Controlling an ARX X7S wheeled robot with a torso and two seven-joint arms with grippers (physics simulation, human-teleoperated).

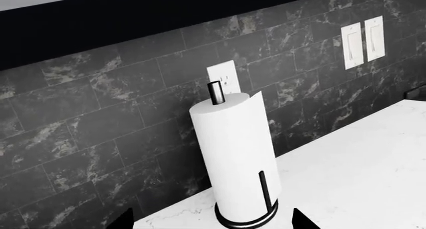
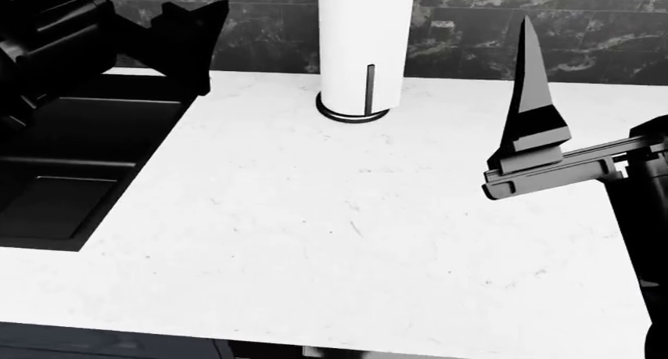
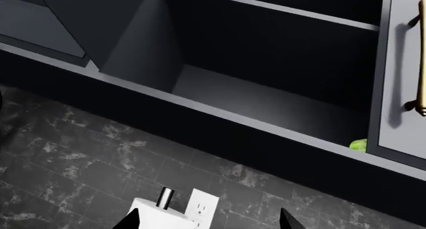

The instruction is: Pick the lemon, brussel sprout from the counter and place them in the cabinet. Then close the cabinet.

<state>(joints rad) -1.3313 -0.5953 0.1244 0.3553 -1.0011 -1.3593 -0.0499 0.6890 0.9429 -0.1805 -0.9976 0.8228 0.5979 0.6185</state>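
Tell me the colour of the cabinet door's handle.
Brass-gold, on the cabinet door's handle; the right wrist view shows it best.

White marble-look counter (image 2: 345,218) with faint grey veins, filling most of the head view. Paper towel holder (image 2: 364,54) upright at 12 o'clock near the back edge, its dark ring base flat on the stone close to the tiled wall. Dark sink (image 2: 73,171) set into the surface at 9 o'clock.
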